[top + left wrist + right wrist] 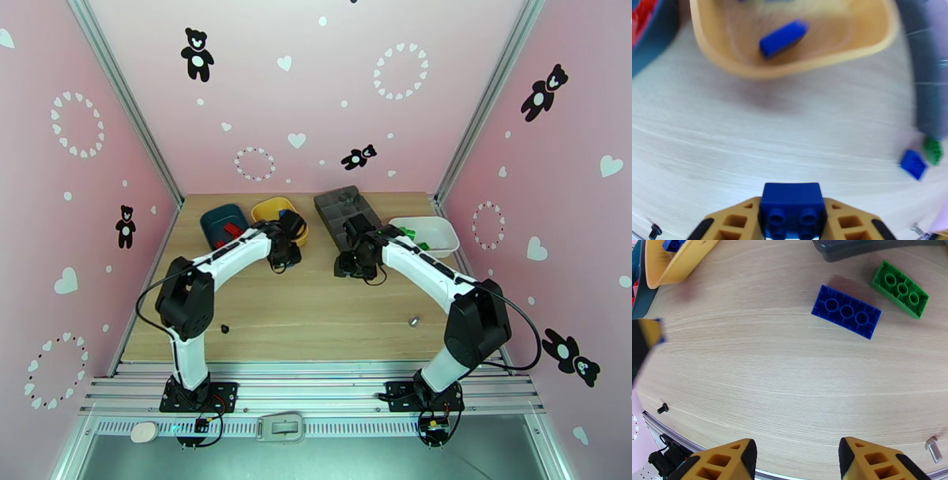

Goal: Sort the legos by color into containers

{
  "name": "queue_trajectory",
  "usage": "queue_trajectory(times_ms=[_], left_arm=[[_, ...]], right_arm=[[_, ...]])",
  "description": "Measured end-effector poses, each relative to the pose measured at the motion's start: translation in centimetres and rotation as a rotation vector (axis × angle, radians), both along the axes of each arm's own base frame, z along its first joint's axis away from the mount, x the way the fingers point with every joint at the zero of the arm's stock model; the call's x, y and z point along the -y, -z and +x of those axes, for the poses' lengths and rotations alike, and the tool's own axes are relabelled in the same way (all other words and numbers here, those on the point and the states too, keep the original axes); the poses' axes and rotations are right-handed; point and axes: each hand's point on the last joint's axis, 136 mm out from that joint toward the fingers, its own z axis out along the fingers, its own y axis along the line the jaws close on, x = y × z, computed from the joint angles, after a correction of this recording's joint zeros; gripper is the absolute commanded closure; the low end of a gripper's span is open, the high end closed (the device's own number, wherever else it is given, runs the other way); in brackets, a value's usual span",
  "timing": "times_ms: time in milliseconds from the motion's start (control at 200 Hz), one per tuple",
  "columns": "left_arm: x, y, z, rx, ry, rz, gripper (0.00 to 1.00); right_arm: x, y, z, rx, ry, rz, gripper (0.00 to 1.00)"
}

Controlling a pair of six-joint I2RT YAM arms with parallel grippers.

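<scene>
Left gripper (792, 227): clamped on small blue studded plastic brick (792, 197), held near shallow yellow plastic tray (798, 68).
Right gripper (798, 457): spread wide, nothing held.

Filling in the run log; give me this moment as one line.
left gripper: shut on held blue lego, facing yellow tray | right gripper: open, empty | on table: loose blue lego, green lego

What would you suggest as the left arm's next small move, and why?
Probably ease the left end effector forward over the yellow plastic tray: it is shut on a small blue studded brick, and that tray already holds another blue brick.
</scene>
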Motion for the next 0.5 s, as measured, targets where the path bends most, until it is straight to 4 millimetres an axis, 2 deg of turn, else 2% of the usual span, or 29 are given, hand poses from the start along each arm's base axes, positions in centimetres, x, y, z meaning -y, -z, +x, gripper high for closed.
queue_trajectory(times_ms=[95, 205, 310, 365, 420, 500], left_arm=[[-0.1, -2.6, 2.2, 0.057, -0.005, -0.037, 0.62], [-1.4, -5.4, 5.8, 0.121, -0.044, -0.070, 0.61], [-3.0, -6.5, 9.2, 0.154, -0.081, -0.078, 0.56], [-3.9, -6.4, 10.8, 0.156, -0.100, -0.074, 0.49], [-4.6, -5.8, 12.1, 0.152, -0.106, -0.065, 0.36], [-5.1, -4.6, 13.0, 0.128, -0.116, -0.062, 0.21]], right_arm=[[0.1, 0.1, 0.0, -0.003, 0.008, -0.001, 0.41], [0.1, 0.1, 0.0, -0.002, 0.013, -0.002, 0.40], [0.3, 0.1, 0.1, 0.000, 0.026, -0.010, 0.40], [0.4, 0.1, 0.1, -0.001, 0.032, -0.015, 0.38], [0.5, 0.2, 0.1, -0.001, 0.037, -0.020, 0.36], [0.7, 0.2, 0.0, -0.002, 0.042, -0.029, 0.35]])
